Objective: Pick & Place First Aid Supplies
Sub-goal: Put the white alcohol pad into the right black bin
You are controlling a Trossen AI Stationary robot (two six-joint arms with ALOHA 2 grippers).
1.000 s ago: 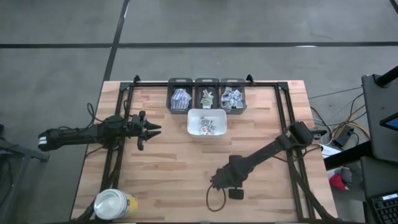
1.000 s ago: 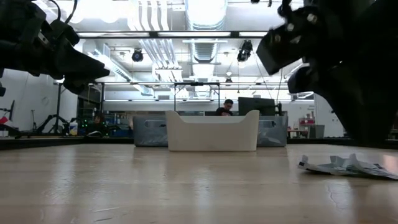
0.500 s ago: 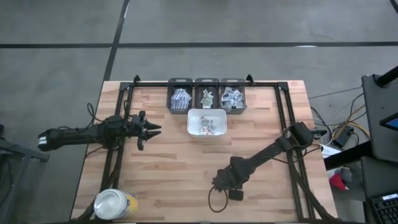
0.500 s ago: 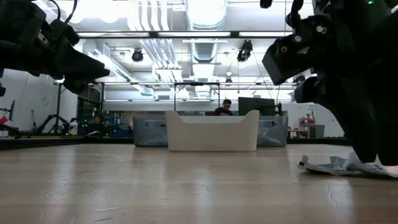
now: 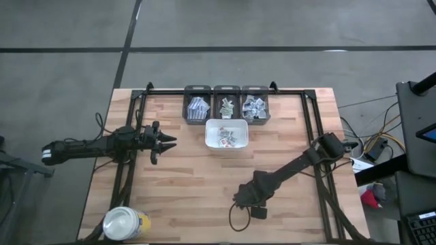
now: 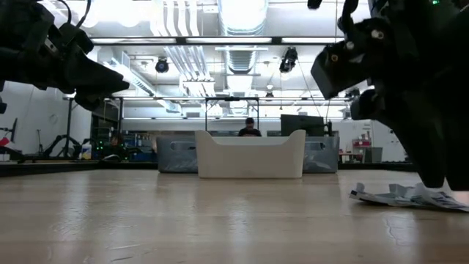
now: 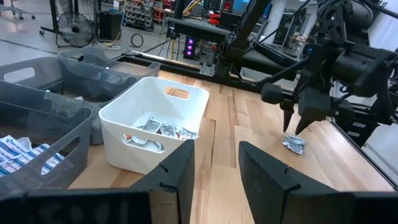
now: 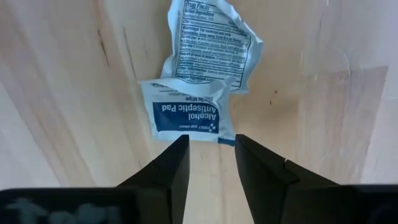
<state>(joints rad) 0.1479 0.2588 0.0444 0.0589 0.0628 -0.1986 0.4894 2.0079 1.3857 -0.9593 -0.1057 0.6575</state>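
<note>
Two first aid supplies lie together on the wood near the table's front: a white and blue alcohol pad packet (image 8: 186, 115) and a crumpled white packet (image 8: 211, 46) beside it, also seen flat on the table in the low view (image 6: 407, 195). My right gripper (image 8: 211, 158) points down, open, with its fingertips just over the pad's edge; I cannot see them touch it. The arm hides both packets from the high view. My left gripper (image 5: 170, 141) waits open at the table's left, held level above it. More packets (image 7: 163, 129) lie in the white tray (image 5: 208, 133).
Three grey bins (image 5: 226, 105) with packets stand in a row behind the tray at the far edge. A yellow jar with a white lid (image 5: 126, 223) stands at the front left corner. A small black camera with a cable (image 5: 259, 212) is mounted on my right gripper.
My right gripper's fingers have come down a little toward the two packets, so that in the low view one finger now stands right at them. The packets have not moved.
</note>
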